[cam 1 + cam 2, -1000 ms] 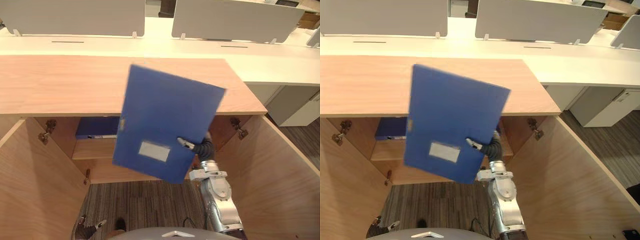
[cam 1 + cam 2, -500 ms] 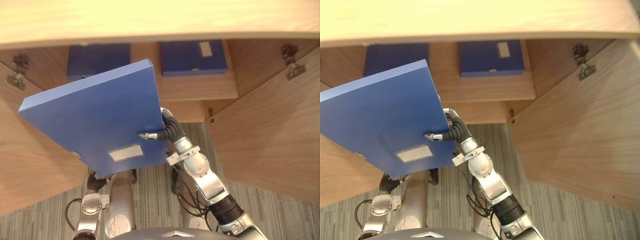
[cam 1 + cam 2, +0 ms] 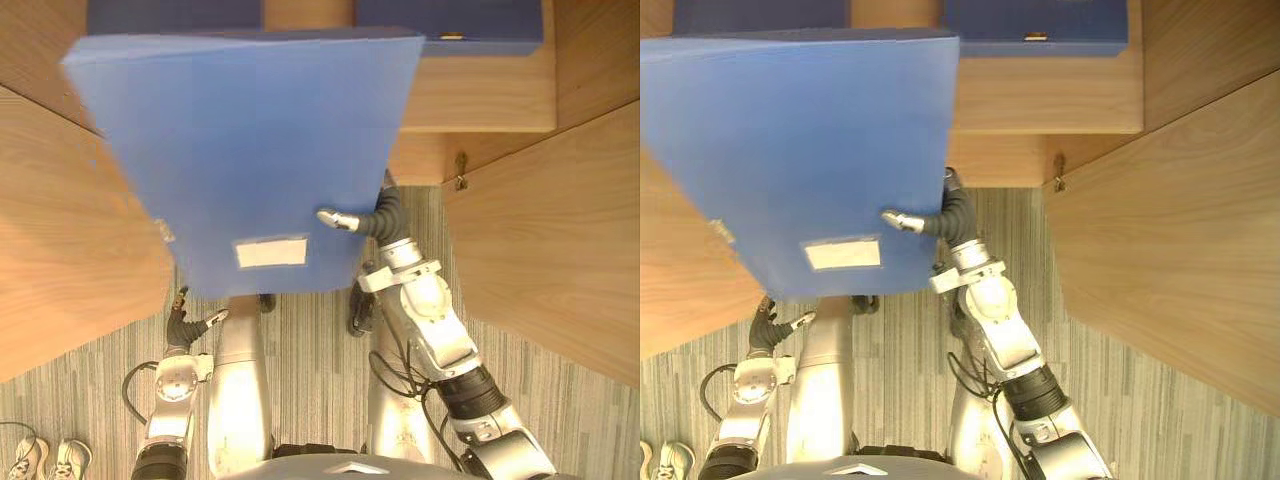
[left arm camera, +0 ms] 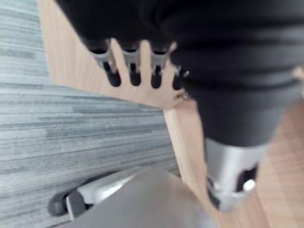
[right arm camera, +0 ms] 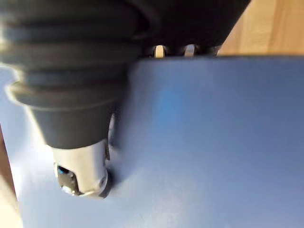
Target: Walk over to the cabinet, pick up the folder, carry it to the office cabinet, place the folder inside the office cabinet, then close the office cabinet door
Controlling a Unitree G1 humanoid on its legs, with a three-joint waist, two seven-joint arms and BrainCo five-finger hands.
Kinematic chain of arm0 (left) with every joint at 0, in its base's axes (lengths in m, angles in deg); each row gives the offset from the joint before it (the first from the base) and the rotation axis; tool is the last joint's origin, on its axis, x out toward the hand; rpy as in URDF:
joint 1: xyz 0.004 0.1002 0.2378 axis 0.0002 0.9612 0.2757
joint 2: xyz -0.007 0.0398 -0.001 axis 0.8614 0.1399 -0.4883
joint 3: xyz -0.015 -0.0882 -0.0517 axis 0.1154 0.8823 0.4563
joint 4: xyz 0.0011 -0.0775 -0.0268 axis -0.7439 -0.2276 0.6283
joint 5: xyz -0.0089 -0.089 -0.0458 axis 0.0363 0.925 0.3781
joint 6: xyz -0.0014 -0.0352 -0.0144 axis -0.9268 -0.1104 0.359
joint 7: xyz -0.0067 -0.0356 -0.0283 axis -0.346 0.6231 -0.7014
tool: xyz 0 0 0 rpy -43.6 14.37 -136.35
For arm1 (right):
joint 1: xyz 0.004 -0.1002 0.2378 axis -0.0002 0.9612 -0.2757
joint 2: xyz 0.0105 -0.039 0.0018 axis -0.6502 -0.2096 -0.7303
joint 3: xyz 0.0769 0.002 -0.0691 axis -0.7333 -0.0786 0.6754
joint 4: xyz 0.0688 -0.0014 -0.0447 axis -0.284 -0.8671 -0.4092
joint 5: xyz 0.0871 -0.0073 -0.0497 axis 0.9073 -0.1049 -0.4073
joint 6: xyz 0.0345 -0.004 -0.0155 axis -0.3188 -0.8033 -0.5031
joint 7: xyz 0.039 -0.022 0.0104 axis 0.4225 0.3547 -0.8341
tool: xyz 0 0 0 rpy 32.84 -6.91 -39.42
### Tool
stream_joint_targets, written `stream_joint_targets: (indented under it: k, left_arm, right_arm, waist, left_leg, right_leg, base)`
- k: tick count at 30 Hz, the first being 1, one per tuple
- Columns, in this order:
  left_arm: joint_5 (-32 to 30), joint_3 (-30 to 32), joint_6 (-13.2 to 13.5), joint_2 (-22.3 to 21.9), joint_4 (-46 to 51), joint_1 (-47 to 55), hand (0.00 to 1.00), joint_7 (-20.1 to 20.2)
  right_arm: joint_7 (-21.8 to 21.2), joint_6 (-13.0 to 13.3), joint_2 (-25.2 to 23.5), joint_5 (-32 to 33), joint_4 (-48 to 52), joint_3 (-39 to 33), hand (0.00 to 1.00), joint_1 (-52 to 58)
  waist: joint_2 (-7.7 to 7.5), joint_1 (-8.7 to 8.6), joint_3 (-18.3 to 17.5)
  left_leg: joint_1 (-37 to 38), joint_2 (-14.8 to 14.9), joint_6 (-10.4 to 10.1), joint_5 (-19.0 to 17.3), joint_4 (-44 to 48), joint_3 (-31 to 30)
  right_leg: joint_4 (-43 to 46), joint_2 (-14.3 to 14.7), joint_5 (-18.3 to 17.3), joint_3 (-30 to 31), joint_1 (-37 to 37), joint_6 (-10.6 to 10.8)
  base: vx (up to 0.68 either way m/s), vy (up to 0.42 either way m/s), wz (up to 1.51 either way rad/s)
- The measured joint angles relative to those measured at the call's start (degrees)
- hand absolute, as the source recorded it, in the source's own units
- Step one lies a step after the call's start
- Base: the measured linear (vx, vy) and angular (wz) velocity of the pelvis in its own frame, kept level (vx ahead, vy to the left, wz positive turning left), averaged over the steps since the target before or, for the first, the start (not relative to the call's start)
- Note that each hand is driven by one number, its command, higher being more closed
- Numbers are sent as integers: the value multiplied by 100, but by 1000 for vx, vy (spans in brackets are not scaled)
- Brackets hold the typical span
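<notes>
One white label point(image 3: 270, 251) at 6 o'clock on the folder point(image 3: 250, 150); writing too small to tell; folder plain blue, broad face toward the head, held before the shelf point(image 3: 480, 100); right hand point(image 3: 338, 217) pinches its 4 o'clock edge, thumb on the face, wrist bent; left hand point(image 3: 185, 325) low at 7 o'clock, fingers relaxed, empty; two stored folders point(image 3: 450, 15) on shelf at 12 o'clock.

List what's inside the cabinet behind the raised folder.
On the shelf lie a left blue folder and a right blue folder, partly showing. The held folder, gripped by the right hand, hides much of the shelf and anything beneath.
</notes>
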Motion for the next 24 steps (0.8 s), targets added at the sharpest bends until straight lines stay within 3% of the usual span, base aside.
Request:
stream_joint_targets:
  k: [8,16,24]
  left_arm:
    - [128,-118,19,124,68,-229,0,116]
    - [225,-230,9,121,218,-265,0,115]
    - [458,-278,-11,104,230,-589,0,11]
  right_arm:
    - [-37,-49,99,1217,-715,-491,100,-737]
    - [644,-22,-110,2686,-1720,-1452,100,-1738]
    - [1196,11,-124,3406,-2146,-1989,100,-2601]
  waist:
    - [-12,94,113]
    - [-18,141,119]
    - [-20,146,120]
  left_leg:
    - [-202,-37,-2,-3,9,-137]
    - [-294,-157,-7,117,-135,-272]
    - [-418,-276,-54,337,-414,-394]
  right_leg:
    - [31,-52,-66,-145,-93,-57]
    - [-10,-141,-96,-291,-130,-56]
    - [-117,-224,-76,-470,-206,-101]
  base:
    - [9,-55,8]
    - [-2,-76,10]
    - [-23,-64,14]
